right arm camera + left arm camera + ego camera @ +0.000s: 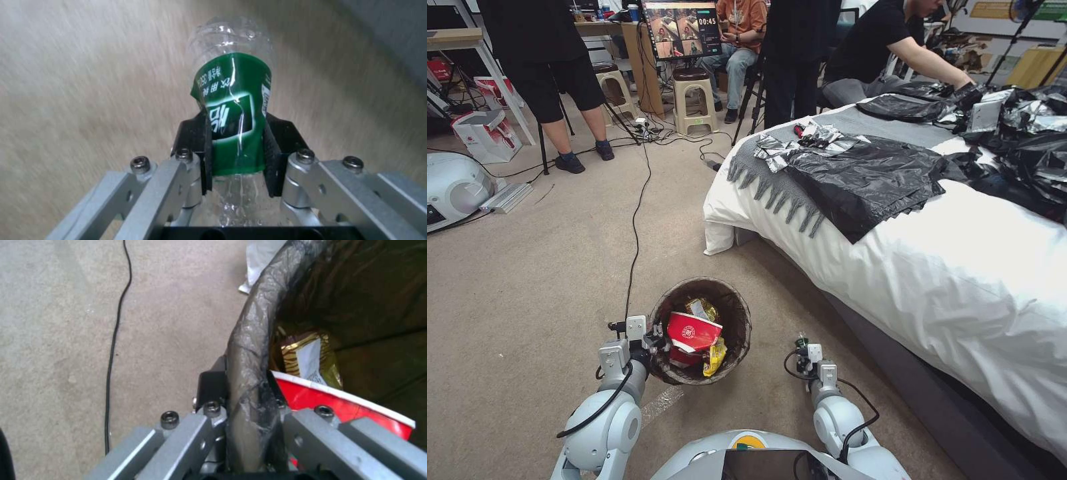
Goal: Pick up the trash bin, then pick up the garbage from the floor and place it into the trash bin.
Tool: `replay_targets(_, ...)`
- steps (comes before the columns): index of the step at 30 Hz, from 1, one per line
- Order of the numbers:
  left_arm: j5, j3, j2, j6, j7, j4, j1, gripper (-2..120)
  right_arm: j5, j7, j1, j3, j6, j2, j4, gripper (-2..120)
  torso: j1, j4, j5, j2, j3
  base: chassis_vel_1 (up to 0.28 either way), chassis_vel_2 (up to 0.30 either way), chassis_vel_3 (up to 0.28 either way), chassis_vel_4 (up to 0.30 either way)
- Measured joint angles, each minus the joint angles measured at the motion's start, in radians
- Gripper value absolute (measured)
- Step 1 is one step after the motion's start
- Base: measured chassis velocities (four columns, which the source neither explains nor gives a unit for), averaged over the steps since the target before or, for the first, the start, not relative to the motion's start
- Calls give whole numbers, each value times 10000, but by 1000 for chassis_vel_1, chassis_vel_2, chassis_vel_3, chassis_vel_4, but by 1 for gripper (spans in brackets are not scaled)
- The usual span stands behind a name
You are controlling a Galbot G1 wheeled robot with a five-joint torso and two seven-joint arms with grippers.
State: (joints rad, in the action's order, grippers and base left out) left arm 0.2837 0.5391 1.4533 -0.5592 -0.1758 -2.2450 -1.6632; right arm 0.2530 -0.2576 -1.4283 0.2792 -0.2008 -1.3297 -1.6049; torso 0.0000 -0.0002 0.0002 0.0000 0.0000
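The right gripper clamps the green-labelled bottle, its jaws closed on the slick label, so it may slip. Beyond, the left gripper pinches the trash bin rim above the floor; the bin could tilt and spill its red cup.

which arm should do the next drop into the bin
Right, most likely. The right gripper is shut on the green-labelled bottle, beside the trash bin. The left gripper is clamped on the bin's rim, so it is busy holding it.
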Motion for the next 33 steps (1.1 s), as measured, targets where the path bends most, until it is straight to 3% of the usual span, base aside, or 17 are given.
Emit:
replay_targets(5,14,-38,12,-25,-13,42,3,3,-571,137,-406,60,517,117,-1535,21,0,1,-3,0,0,0,0,0,0)
replay_targets(10,18,-47,17,-31,-19,42,12,3,-707,212,-484,71,724,145,-1881,21,0,0,-4,0,0,0,0,0,0)
replay_targets(12,21,-73,20,-46,-27,41,23,3,-1075,648,-610,77,1908,176,-2680,21,0,0,-3,0,0,0,0,0,0)
replay_targets(13,21,-73,20,-46,-27,41,23,3,-1075,648,-610,77,1908,176,-2680,21,0,0,-3,0,0,0,0,0,0)
replay_targets(15,21,-98,22,-54,-28,40,25,3,-1314,1120,-621,73,2924,172,-3145,21,-1,4,-6,0,-1,0,0,0,0)
replay_targets(17,21,-99,21,-54,-29,40,25,3,-1351,1228,-623,73,3112,170,-3212,21,-1,5,-5,0,-1,0,0,0,0)
replay_targets(18,32,-115,16,-67,-29,25,13,3,-1429,1963,-665,18,3816,193,-3695,21,0,-4,3,-2,2,0,0,0,0)
replay_targets(19,33,-169,14,-77,-29,22,5,3,-1447,2500,-657,-79,4256,208,-4466,21,-1,3,-1,0,-2,0,0,0,0)
replay_targets(26,-3,-293,34,-114,-24,-18,13,3,-1456,3735,-730,-772,4430,589,-6252,21,0,1,-3,0,0,0,0,0,0)
replay_targets(33,-101,-365,89,-148,-25,-50,28,3,-1627,4163,-695,-1514,4343,773,-6415,21,-1,1,-3,0,0,0,0,0,0)
